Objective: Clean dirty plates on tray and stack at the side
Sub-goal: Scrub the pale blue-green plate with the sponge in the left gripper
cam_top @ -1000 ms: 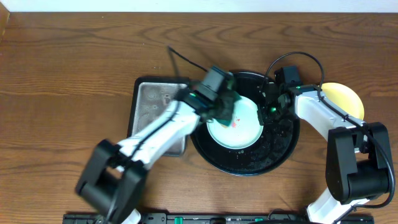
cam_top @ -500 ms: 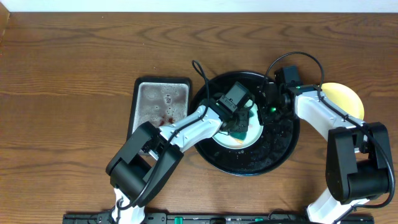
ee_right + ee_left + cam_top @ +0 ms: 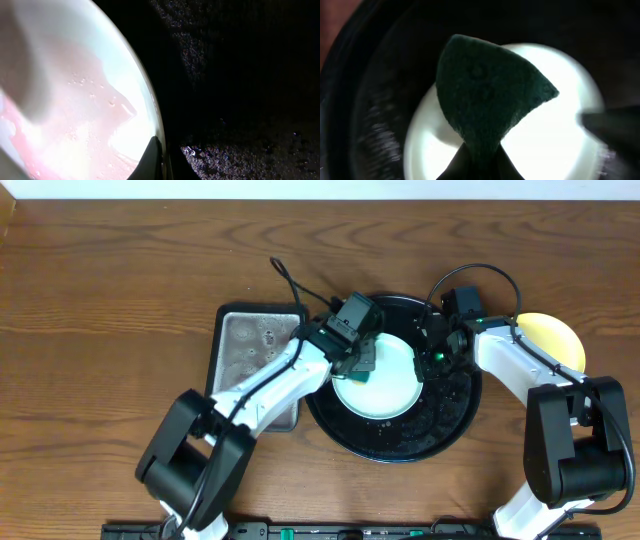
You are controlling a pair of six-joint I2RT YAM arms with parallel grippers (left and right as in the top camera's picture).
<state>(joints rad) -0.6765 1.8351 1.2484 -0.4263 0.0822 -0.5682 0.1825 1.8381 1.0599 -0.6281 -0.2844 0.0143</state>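
Pale-blue plate [image 3: 392, 392] on black tray [image 3: 445, 430], beneath left pincer [image 3: 364, 364] clamped on green sponge [image 3: 487, 97].

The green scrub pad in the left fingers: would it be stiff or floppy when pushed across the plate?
Probably soft: the scrub pad narrows to a tight waist where the left fingers pinch it, then fans out. It would likely bend under pressure rather than scrape rigidly. It seems light too, since the fanned part, seen against the pale plate, does not droop.
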